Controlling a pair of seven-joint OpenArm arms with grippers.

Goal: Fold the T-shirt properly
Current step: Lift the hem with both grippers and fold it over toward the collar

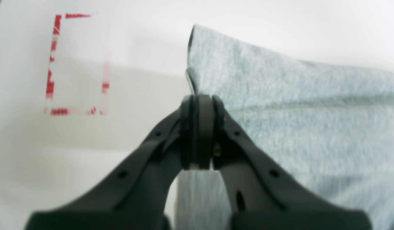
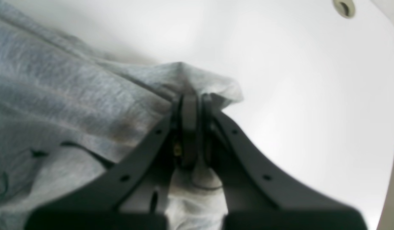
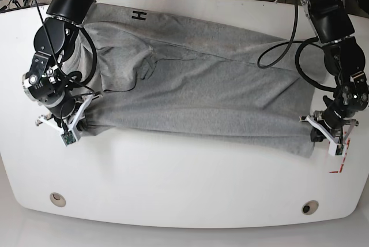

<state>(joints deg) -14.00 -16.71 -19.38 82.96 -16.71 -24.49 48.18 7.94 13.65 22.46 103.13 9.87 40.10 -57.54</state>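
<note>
A grey T-shirt (image 3: 196, 97) lies stretched sideways across a white table (image 3: 173, 183), already doubled lengthwise. At the picture's left, the right gripper (image 3: 79, 119) has its jaws clamped tight on a bunched corner of cloth. At the far right, the left gripper (image 3: 323, 130) pinches the opposite corner, beside a red marked square (image 1: 77, 64) on the table. The step in hand looks like carrying the near edge for a fold. The next move probably calls for both arms travelling together, keeping the cloth taut and level.
</note>
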